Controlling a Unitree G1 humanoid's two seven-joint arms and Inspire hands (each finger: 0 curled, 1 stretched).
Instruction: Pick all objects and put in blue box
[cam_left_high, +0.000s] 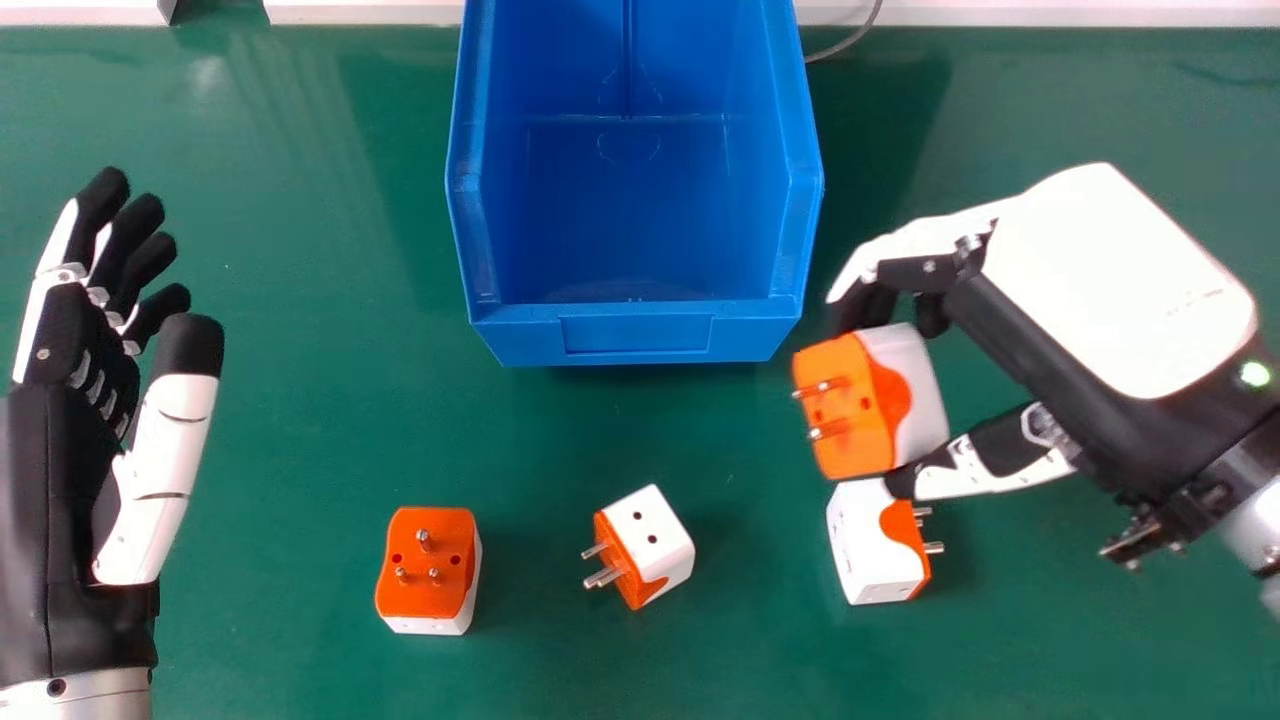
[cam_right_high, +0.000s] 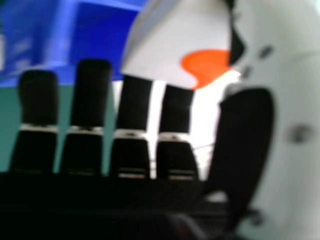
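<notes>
In the head view my right hand (cam_left_high: 1110, 280) pinches an orange and white plug adapter (cam_left_high: 850, 405) between thumb and fingers, right of the blue box (cam_left_high: 640, 335) and above the table. That adapter (cam_right_high: 180, 40) also appears in the right hand view, against the fingers of my right hand (cam_right_high: 132, 107). Partly beneath it stands another adapter (cam_left_high: 870, 550). A tilted adapter (cam_left_high: 650, 545) lies near the middle, and one with pins up (cam_left_high: 425, 565) is left of it. My left hand (cam_left_high: 165, 450) is open at the left side.
The box's low front edge faces me, and its inside floor (cam_left_high: 625, 210) is bare. Green tabletop (cam_left_high: 300, 250) stretches between my left hand and the box. A grey cable (cam_left_high: 850, 38) runs behind the box's right side, by a pale ledge (cam_left_high: 1050, 12).
</notes>
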